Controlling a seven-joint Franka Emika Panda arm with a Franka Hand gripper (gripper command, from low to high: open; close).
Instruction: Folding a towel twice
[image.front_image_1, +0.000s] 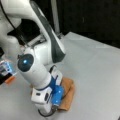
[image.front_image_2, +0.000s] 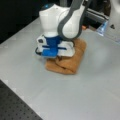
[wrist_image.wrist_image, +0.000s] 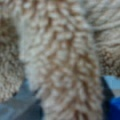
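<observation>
Orange-brown terry fills the wrist view almost edge to edge, so the camera sits right against the towel (wrist_image.wrist_image: 60, 57). In both front views the towel (image.front_image_2: 71, 60) lies on the grey table (image.front_image_2: 95, 87) as a narrow, thick bundle with layered edges, which suggests at least 1 fold is already made. The gripper (image.front_image_2: 51, 55) is pressed down onto the bundle's end at about 9 o'clock in a front view, its blue and white body hiding the fingers; whether they are parted or clamped on cloth I cannot tell. Doing this step well, I judge, means catching every layer at the edge together, and keeping the stack square so the layers do not slide apart.
</observation>
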